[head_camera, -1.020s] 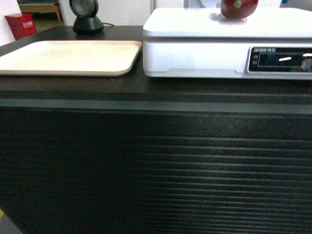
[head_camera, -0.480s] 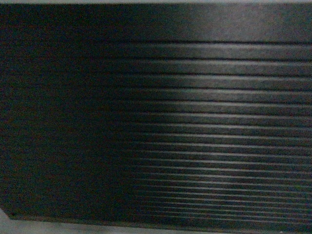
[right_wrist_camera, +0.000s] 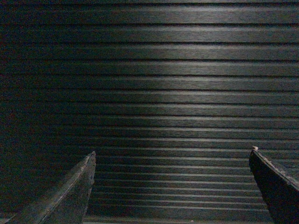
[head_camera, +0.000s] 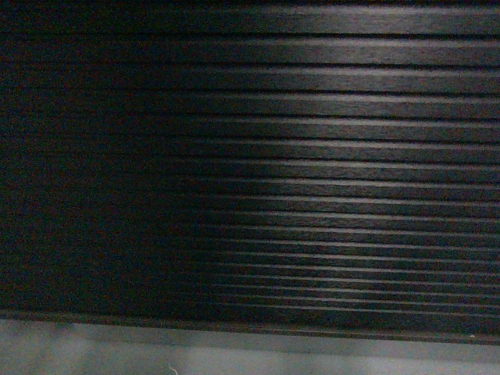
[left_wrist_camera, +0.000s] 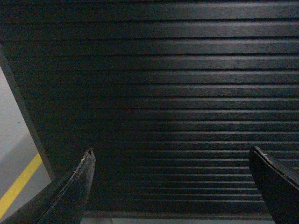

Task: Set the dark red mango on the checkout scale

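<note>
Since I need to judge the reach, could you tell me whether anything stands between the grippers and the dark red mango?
That cannot be settled: neither mango nor scale is in view. All three cameras face only the checkout's dark, horizontally slatted front. The left gripper and right gripper are open, empty, pointing at the slats.

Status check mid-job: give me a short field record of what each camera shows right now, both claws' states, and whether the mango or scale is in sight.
head view: dark slatted front of the checkout counter, grey floor strip below
left wrist view: same slats; grey floor with a yellow line at left
right wrist view: slats only
left claw: open, empty
right claw: open, empty
dark red mango: not in view
white scale: not in view
counter top: not in view
</note>
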